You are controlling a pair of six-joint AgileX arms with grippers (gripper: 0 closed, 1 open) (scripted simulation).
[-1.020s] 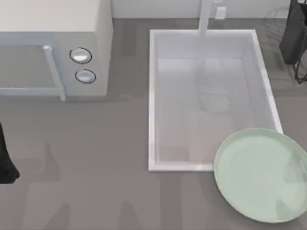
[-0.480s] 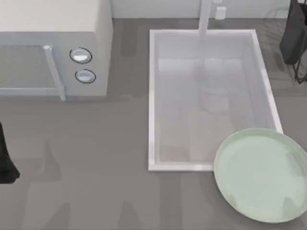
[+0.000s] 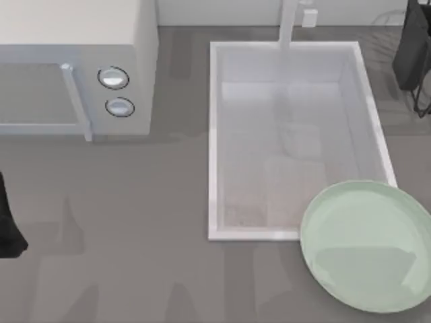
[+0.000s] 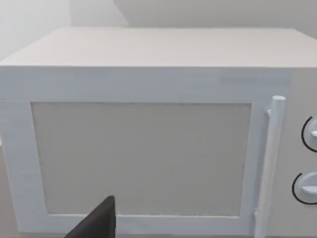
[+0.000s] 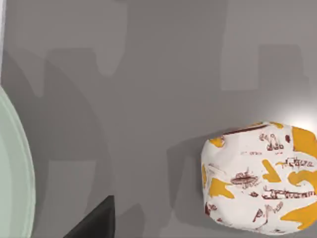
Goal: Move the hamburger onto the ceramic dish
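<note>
A wrapped hamburger [image 5: 260,178] lies on the grey bench [image 5: 163,74], seen below the right pincer [image 5: 94,220], apart from the mint-green ceramic dish [image 3: 367,245] beside the sink [image 3: 214,141]. The left pincer [image 4: 96,220] faces the microwave [image 4: 143,148]. Neither pincer's finger spacing can be told.

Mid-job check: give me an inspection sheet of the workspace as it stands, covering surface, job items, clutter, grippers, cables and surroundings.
Surface: grey table, bare around the items.
Job's things: hamburger in a white and orange wrapper lies on the table, apart from the ceramic dish; the dish holds nothing and overlaps the sink basin at its near right corner.
Clutter: nothing seen.
Grippers: a dark part of the left arm sits at the table's left edge, facing the microwave; the right wrist view looks down on the hamburger.
Cables: nothing seen.
Surroundings: faucet behind the basin.
</note>
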